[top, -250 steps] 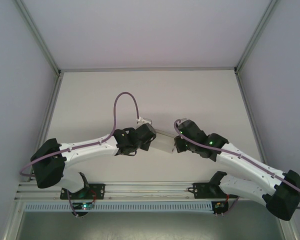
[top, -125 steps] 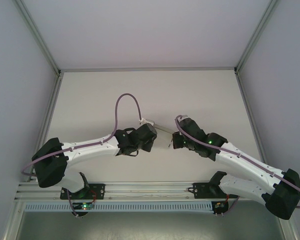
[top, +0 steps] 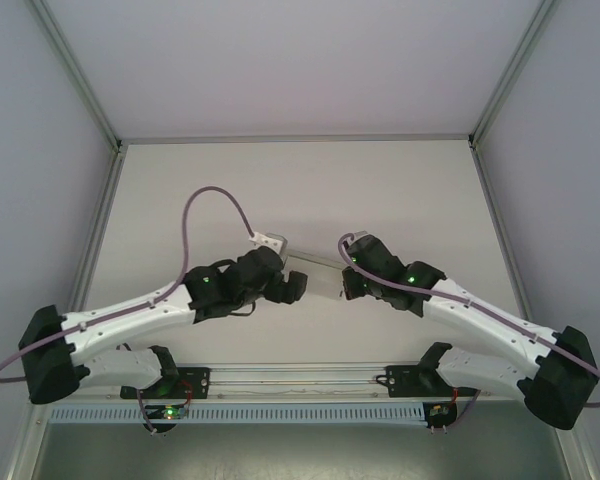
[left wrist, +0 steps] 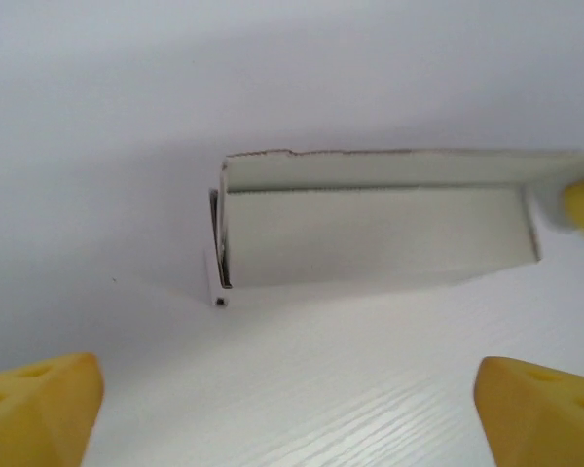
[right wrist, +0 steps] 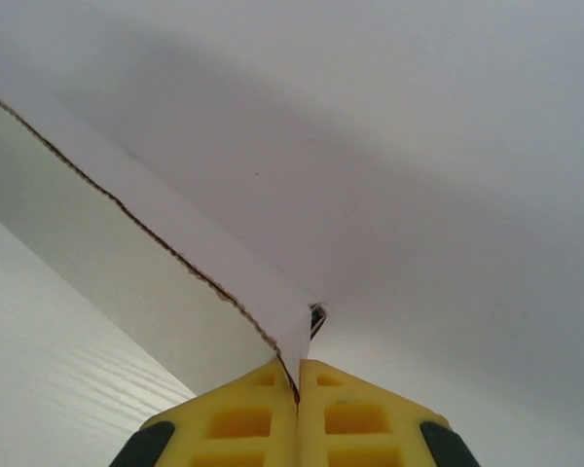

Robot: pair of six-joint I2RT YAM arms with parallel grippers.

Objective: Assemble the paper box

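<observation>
From above, we see the left arm (top: 130, 315) and the right arm (top: 480, 320) reaching inward over a pale table (top: 280, 180) and meeting near its middle. The paper box (top: 316, 276), small, low and white, lies between them. The left gripper (top: 294, 285) sits just beside the box's left end, and the right gripper (top: 348, 284) is at its right end.

In the left wrist view, the left gripper (left wrist: 292, 418) is spread wide and holds nothing. Its yellow fingertips (left wrist: 39, 409) sit at the bottom corners of the view. The paper box (left wrist: 370, 229) rests on the table ahead, apart from both, with one long wall facing us.

In the right wrist view, the right gripper (right wrist: 298, 384) is pinched tight on the thin raw edge of the box's wall (right wrist: 127, 243). The wall runs away up and to the left.
</observation>
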